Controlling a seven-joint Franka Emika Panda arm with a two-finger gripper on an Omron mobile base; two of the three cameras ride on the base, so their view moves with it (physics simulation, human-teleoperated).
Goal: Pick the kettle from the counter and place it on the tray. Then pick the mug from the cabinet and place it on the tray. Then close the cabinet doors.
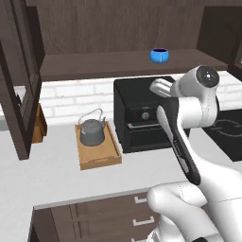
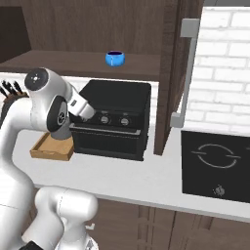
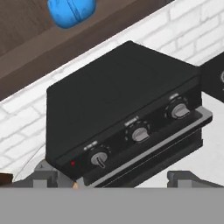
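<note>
One job down, two left: kettle's on the tray, mug's up on the shelf.

So the kettle [image 1: 91,132] sits inside the tray [image 1: 99,159] on the tabletop [image 1: 61,175], beside a black oven [image 1: 142,118]. The blue mug [image 1: 159,55] waits in the open cabinet [image 1: 118,64], probably the next target. Fingers [image 3: 179,177] look spread with nothing between them, pointed at the oven.

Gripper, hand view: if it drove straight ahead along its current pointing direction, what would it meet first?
Probably the black countertop oven, around its top or knob panel; the gripper aims at it, not the mug. Depth is unclear.
</note>
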